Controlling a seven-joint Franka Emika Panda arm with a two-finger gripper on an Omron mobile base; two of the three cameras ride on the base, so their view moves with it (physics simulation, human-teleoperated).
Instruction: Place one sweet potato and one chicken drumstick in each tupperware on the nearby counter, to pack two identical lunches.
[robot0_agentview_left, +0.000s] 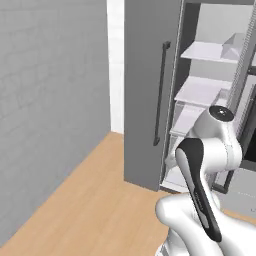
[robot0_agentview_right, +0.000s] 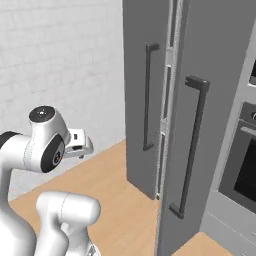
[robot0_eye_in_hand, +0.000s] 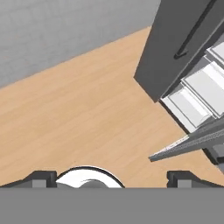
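At left we see a grey brick wall (robot0_agentview_left: 50, 100) bordering open light wooden floor (robot0_agentview_left: 95, 200). The end effector (robot0_eye_in_hand: 111, 178) hangs over this floor, fingers wide apart, holding nothing. Rightward, the tall grey refrigerator door (robot0_agentview_left: 147, 90) stands ajar beside white shelves (robot0_agentview_left: 205, 90). We cannot locate any food or tupperware.

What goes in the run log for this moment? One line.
end effector: open, empty | fridge door: ajar, shelves showing | floor: wood, below end effector
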